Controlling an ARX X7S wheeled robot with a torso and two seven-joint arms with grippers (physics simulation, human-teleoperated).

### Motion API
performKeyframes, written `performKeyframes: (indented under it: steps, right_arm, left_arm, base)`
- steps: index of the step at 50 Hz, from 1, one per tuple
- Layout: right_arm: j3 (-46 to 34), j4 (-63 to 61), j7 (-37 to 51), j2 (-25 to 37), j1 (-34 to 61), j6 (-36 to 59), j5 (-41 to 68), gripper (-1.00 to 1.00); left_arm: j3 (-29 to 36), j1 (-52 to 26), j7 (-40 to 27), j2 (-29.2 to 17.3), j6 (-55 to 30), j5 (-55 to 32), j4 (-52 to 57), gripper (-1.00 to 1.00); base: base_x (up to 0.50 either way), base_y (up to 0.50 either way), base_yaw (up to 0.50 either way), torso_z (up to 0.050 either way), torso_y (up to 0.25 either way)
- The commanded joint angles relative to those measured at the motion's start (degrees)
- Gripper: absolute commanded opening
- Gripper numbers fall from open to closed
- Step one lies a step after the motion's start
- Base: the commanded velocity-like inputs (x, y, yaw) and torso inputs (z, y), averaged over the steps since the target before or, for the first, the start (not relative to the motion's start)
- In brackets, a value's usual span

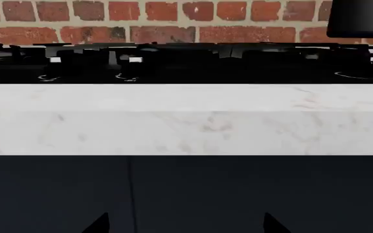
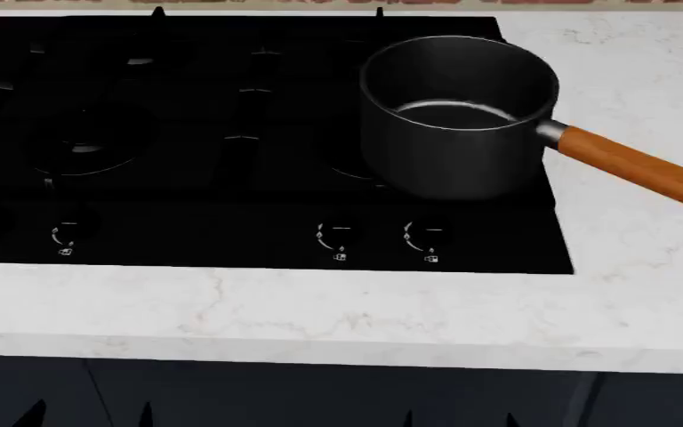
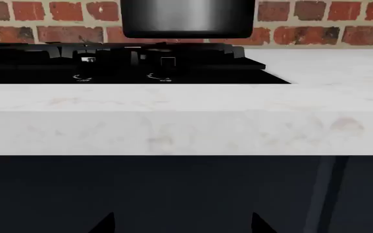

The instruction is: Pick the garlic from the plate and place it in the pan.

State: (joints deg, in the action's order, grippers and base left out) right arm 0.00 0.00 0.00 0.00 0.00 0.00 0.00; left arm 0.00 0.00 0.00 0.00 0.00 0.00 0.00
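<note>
We see even, flat light in all three views, bright on the white marble countertop (image 2: 317, 311) and with no single lamp that we can place. The black glass cooktop (image 2: 199, 133) swallows detail; its grates and burners merge into one dark mass, with only the small white knob marks standing out. The deep dark-grey metal saucepan (image 2: 461, 116) carries soft pale streaks of reflection on its wall and a bright ring inside near its base, and casts little shadow. The red brick wall (image 1: 173, 19) looks slightly soft in both wrist views. The dark navy cabinet front (image 3: 173, 194) is dim and almost featureless. We notice no bending at the edges.
</note>
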Motion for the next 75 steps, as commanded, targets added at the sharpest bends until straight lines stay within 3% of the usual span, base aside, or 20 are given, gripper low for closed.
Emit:
performKeyframes:
  steps: [1, 3, 4, 7, 22, 52, 56, 59, 61, 63, 64, 75]
  right_arm:
    - [-0.7, 0.0, 0.7, 0.5, 0.0, 0.0, 0.5, 1.0]
    - [1.3, -4.1, 1.6, 0.7, 1.7, 13.3, 4.2, 1.0]
    - [2.2, -4.5, 1.4, 0.9, 2.2, 14.4, 6.5, 1.0]
    - [-2.6, -5.5, -2.1, 5.0, -2.3, -4.1, 0.9, 1.0]
    - [-3.6, -8.2, -0.7, 6.5, -1.9, -3.0, 1.2, 1.0]
    - [-4.6, -12.1, 0.7, 8.5, -0.4, 0.4, 3.6, 1.0]
    - [-2.5, -20.3, 0.8, 10.1, 2.5, 8.8, 6.3, 1.0]
    - [-0.3, -29.9, 0.1, 12.8, 6.2, 19.9, 10.7, 1.0]
    - [2.4, -34.8, 0.6, 14.5, 10.6, 28.6, 14.4, 1.0]
    - [3.5, -37.3, 0.8, 16.1, 12.4, 31.7, 15.1, 1.0]
    - [4.4, -37.8, 0.4, 16.2, 12.7, 32.6, 16.5, 1.0]
    - [7.6, -41.6, 1.2, 16.9, 11.1, 34.8, 19.2, 1.0]
  left_arm:
    - [1.6, 0.1, -1.6, -1.5, -0.9, -1.5, 1.0, 1.0]
    - [3.8, 1.4, -3.5, -2.5, -0.4, 3.3, 5.2, 1.0]
    - [5.0, 2.1, -1.8, -3.3, -0.3, 2.8, 7.8, 1.0]
    - [5.2, 2.4, -3.1, -3.4, -2.5, 3.9, 11.1, 1.0]
    - [6.6, 2.9, -1.8, -4.8, -2.0, -2.0, 13.1, 1.0]
    - [8.0, -0.1, -2.6, -8.8, -8.2, -3.1, 19.1, 1.0]
    - [5.3, -3.4, -0.9, -11.3, -14.2, -7.1, 25.6, 1.0]
    - [3.0, -6.8, -1.0, -13.7, -25.0, -9.9, 33.7, 1.0]
    - [-1.6, -11.0, -0.9, -14.8, -35.7, -16.6, 40.3, 1.0]
    - [-4.7, -14.2, -1.7, -16.1, -43.2, -20.5, 44.8, 1.0]
    - [-3.1, -14.9, -2.2, -17.7, -43.9, -18.6, 46.3, 1.0]
    - [-2.6, -15.5, -3.1, -17.8, -48.6, -21.3, 51.6, 1.0]
  base:
    - [0.0, 0.0, 0.0, 0.0, 0.0]
    - [0.0, 0.0, 0.0, 0.0, 0.0]
    - [0.0, 0.0, 0.0, 0.0, 0.0]
    - [0.0, 0.0, 0.0, 0.0, 0.0]
    - [0.0, 0.0, 0.0, 0.03, 0.0]
    - [0.0, 0.0, 0.0, 0.05, 0.009]
    - [0.0, 0.0, 0.0, 0.017, 0.004]
    - [0.0, 0.0, 0.0, 0.044, 0.005]
    - [0.0, 0.0, 0.0, 0.0, 0.0]
    - [0.0, 0.0, 0.0, 0.0, 0.0]
    - [0.0, 0.0, 0.0, 0.0, 0.0]
    - [0.0, 0.39, 0.0, 0.0, 0.0]
